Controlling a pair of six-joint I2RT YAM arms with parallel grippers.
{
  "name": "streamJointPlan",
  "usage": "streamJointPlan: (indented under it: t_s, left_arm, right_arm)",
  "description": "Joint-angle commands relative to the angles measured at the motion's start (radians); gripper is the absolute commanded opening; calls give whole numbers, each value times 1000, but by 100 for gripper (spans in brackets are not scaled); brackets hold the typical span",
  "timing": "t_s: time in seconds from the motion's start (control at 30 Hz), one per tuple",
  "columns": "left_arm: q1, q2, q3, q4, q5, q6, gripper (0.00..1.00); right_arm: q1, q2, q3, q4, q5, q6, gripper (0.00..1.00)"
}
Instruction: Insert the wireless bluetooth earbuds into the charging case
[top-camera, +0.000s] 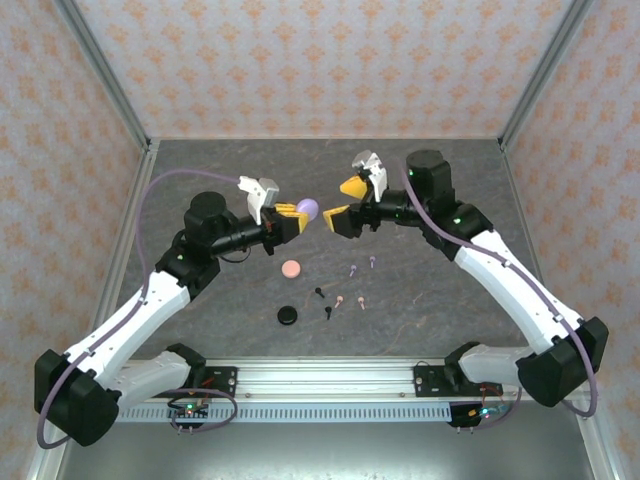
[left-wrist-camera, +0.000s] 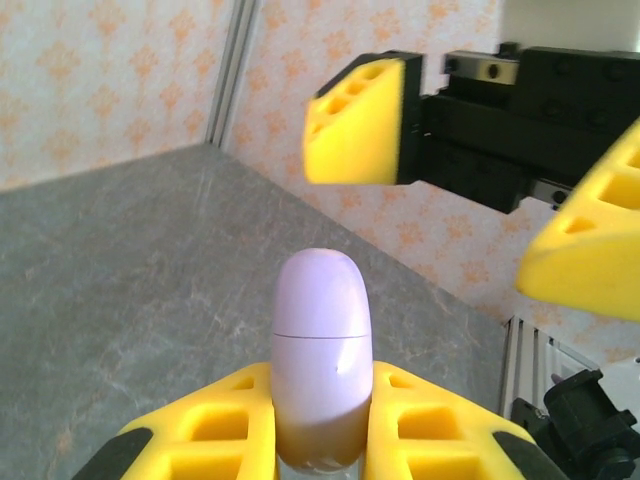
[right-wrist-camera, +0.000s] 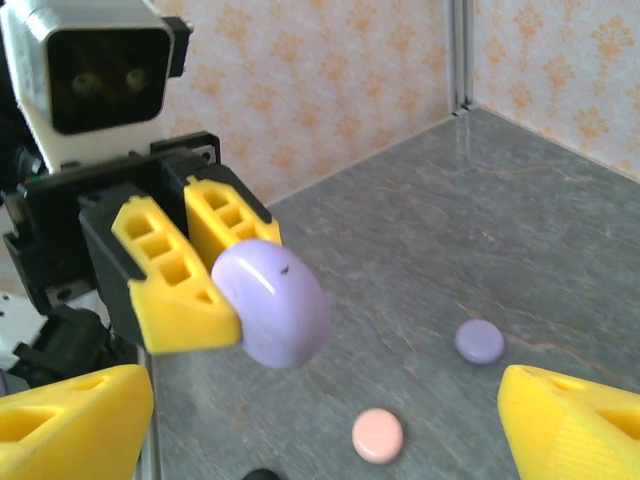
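Grey counter, with both arms raised over its middle. Left gripper is clamped on a lilac case. The case stands on edge between the yellow fingers, its rounded end poking out past the tips and its lid seam closed. Right gripper faces it head-on with jaws spread wide. The held case sits just ahead of the gap between them, apart from both. On the counter under the left gripper, toward the arm bases, lies a pink case, and a black case lies nearer the bases again. From the right wrist a lilac disc shows flat on the counter, beyond the pink case and below the held one. I cannot tell whether it is a whole case or a lid. The earbuds lie loose on the counter below the right gripper on the base side, well apart from both grippers. Two lilac earbuds are closest to it. Farther off are two pink earbuds, with two black earbuds just beside them toward the left gripper. All are too small to tell how they lie.
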Motion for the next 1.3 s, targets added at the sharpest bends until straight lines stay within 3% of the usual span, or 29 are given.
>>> streamJointPlan:
  t_s: [0.0, 0.63, 0.97, 1.27]
  left_arm:
    - [-13, -23, 1, 70, -17, 100, 2]
    - [-38, -18, 18, 42, -19, 118, 0]
    - [-42, -16, 18, 34, -24, 119, 0]
    - [-43, -20, 15, 15, -31, 134, 0]
  right_arm:
    - [1, 28, 16, 114, -55, 86, 89]
    - [17, 109, 51, 85, 119, 90, 85]
    - [13, 151, 114, 25, 107, 89, 85]
    - [-21, 85, 109, -2, 121, 132, 85]
